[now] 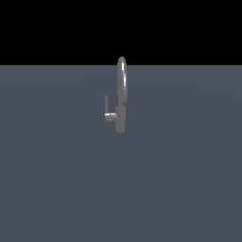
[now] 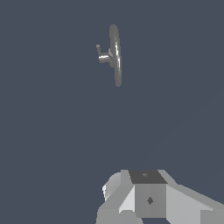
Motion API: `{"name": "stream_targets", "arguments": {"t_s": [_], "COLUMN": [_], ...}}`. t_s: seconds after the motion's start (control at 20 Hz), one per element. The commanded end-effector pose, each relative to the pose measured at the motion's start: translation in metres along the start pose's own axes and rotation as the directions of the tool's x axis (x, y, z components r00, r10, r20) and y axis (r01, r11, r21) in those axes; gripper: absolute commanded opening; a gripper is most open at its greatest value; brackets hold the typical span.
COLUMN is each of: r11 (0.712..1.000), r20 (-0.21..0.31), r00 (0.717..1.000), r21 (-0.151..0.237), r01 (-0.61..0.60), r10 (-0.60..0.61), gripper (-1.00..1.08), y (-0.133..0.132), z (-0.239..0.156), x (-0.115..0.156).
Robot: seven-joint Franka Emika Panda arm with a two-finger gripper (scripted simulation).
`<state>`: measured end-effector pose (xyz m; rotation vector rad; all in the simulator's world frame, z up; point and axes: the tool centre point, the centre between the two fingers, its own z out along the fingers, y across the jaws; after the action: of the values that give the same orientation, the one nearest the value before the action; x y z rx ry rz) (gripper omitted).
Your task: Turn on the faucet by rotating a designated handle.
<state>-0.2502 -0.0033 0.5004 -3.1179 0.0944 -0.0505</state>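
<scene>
Tool point(image 2: 148, 199): only the grey-white housing shows in the wrist view, fingers out of sight, so opening cannot be told; well apart from faucet point(image 1: 121, 94). Faucet upright mid-counter point(image 1: 189, 189); handle point(image 1: 106, 103) upright on the exterior view's left of its body.

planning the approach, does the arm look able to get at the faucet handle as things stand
Probably yes. The handle sticks out from the faucet on the exterior view's left, with only bare floor around it. The arm does not show in the exterior view, so how far off it is cannot be told.
</scene>
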Motion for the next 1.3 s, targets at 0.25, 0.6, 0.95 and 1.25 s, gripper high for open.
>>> {"name": "stream_targets", "arguments": {"t_s": [0.25,0.6,0.95,1.25], "r11": [0.999,0.997,0.995,0.987], "r20": [0.003,0.014,-0.014,-0.079], "r00": [0.999,0.998,0.995,0.984], "r21": [0.016,0.036,0.027,0.012], "r01": [-0.036,-0.069,-0.094,-0.159], "r10": [0.036,0.068,0.094,0.160], "gripper": [-1.00,-1.00,-1.00,-1.00], "y": [0.008,0.017,0.014,0.007], "z": [0.000,0.004,-0.005,-0.025], "x": [-0.001,-0.003,-0.002,0.001]}}
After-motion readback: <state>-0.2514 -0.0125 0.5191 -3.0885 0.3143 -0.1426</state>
